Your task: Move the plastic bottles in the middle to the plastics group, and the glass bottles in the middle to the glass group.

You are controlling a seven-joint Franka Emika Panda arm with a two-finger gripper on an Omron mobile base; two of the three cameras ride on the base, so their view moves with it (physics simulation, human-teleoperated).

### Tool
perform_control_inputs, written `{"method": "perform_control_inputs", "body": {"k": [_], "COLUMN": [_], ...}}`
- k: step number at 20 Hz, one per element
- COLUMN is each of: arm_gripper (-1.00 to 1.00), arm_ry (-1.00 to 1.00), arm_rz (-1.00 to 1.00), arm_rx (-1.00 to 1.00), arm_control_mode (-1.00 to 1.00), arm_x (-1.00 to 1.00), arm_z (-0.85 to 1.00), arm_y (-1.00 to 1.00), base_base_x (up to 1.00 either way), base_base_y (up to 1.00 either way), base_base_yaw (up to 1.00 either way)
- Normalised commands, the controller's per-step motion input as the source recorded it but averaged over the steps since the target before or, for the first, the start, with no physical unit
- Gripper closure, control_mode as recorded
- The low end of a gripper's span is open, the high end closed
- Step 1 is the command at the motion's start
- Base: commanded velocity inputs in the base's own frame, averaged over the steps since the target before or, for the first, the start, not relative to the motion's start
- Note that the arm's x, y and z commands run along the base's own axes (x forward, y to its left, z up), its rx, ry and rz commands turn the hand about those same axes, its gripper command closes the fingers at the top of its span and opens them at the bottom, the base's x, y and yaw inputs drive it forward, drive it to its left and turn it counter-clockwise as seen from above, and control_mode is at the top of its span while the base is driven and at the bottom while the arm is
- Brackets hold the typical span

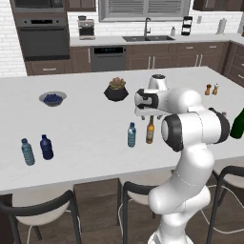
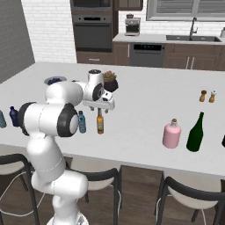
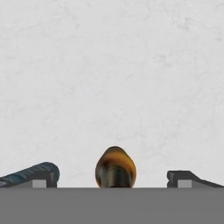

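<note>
The amber beer bottle (image 1: 150, 131) (image 2: 100, 122) stands upright mid-counter, with the pale-blue water bottle (image 1: 131, 135) (image 2: 81, 122) just to its left. My gripper (image 1: 150, 116) (image 2: 100, 107) hangs open, pointing down directly over the amber bottle's neck. In the hand view the amber bottle top (image 3: 115, 168) sits between the spread fingertips (image 3: 183, 178) of the gripper (image 3: 114, 180), untouched. The pink bottle (image 2: 171, 134) stands beside the tall green bottle (image 2: 195, 132) (image 1: 237, 125) to the right. Far left stand the navy bottle (image 1: 46, 147) (image 2: 14, 116) and the teal bottle (image 1: 27, 152).
A potted plant (image 1: 116, 89) (image 2: 110, 81) and a bowl of blueberries (image 1: 52, 98) sit farther back on the counter (image 1: 86, 124). Salt and pepper shakers (image 1: 211, 89) (image 2: 207, 96) stand at the back right. Stools (image 1: 43, 209) line the near counter edge.
</note>
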Motion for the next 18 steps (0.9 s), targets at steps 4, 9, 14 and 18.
{"method": "perform_control_inputs", "body": {"k": [4, 9, 14, 18], "arm_gripper": [1.00, 1.00, 1.00, 1.00], "arm_ry": [0.00, 0.01, 0.05, 0.01], "arm_rz": [-0.05, -0.04, -0.06, -0.01], "arm_rx": [0.00, 0.00, 0.00, 0.00], "arm_control_mode": [-1.00, -1.00, -1.00, -1.00], "arm_x": [0.00, 0.01, -0.10, -0.10], "arm_z": [-0.16, -0.22, -0.09, 0.04], "arm_y": [0.00, 0.00, 0.00, -0.06], "base_base_x": [0.00, 0.00, 0.00, 0.00], "base_base_y": [0.00, 0.00, 0.00, 0.00], "base_base_yaw": [0.00, 0.00, 0.00, 0.00]}}
